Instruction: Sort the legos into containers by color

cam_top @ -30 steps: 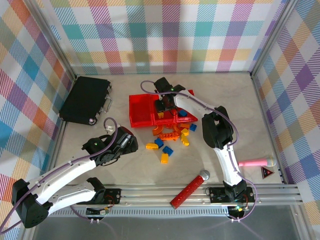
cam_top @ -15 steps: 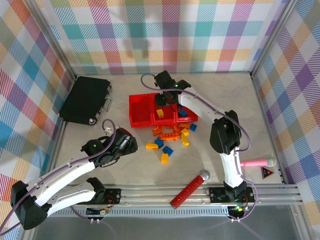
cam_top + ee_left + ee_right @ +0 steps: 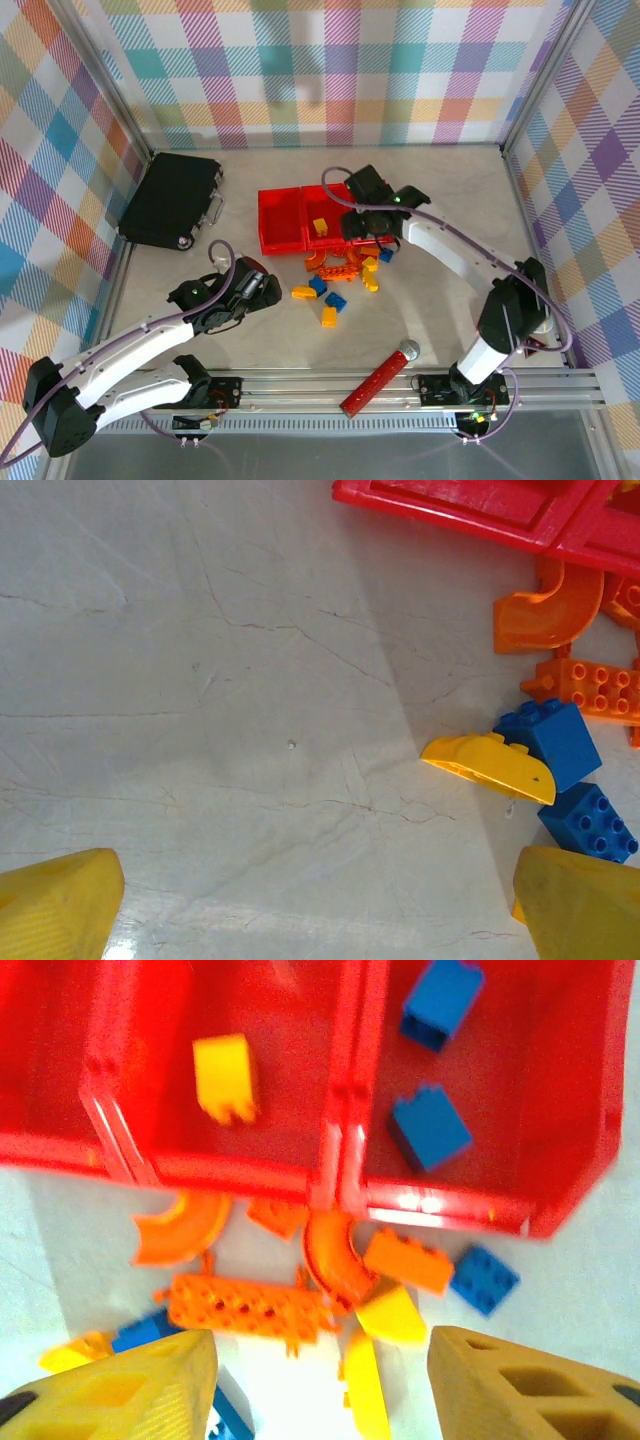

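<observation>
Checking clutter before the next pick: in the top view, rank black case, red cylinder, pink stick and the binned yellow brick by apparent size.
Largest to smallest:
1. black case
2. red cylinder
3. pink stick, somewhat shorter than the cylinder
4. yellow brick in the middle bin, clearly smallest

Blurred and cropped
Ahead of your right pincer (image 3: pixel 320 1385), the containers (image 3: pixel 240 1168) blur, far walls cut off.

Walls (image 3: pixel 330 70) are pastel plaid cloth, across the top and down both sides of the frame. The bench (image 3: pixel 270 335) is pale and marble-looking with thin cracks, evenly lit. A silver metal rail (image 3: pixel 300 385) runs along the bottom edge.
</observation>
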Motion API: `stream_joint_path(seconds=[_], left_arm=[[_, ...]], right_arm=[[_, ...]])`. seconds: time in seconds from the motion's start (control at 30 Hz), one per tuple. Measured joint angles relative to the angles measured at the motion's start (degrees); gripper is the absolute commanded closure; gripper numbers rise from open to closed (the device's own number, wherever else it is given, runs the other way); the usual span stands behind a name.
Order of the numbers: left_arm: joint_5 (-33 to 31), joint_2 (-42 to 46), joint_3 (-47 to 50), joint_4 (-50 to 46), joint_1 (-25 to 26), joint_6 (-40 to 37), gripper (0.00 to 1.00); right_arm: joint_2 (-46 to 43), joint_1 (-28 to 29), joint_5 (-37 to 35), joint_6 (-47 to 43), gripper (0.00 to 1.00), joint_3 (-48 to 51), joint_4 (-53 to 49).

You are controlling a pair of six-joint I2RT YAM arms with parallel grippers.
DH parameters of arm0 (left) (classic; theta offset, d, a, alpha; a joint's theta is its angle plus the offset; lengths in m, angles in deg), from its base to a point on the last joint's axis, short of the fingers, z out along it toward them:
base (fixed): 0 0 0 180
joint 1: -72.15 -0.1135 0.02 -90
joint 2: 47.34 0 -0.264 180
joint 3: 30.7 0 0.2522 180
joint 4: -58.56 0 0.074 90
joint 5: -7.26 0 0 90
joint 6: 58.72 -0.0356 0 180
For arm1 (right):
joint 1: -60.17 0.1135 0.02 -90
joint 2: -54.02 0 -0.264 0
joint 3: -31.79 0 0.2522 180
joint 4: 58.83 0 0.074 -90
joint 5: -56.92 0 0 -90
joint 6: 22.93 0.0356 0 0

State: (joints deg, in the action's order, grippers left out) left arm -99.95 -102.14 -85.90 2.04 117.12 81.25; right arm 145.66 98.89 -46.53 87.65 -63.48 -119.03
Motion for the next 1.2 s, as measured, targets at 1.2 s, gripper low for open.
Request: stream_joint_path(seconds=[1.2], left_arm=[[1.03, 4.85, 0.46, -0.22, 0.0, 0.2, 0.0]], right_arm=[[7.87, 0.0, 6.93, -5.31, 0.5, 17.55, 4.26]])
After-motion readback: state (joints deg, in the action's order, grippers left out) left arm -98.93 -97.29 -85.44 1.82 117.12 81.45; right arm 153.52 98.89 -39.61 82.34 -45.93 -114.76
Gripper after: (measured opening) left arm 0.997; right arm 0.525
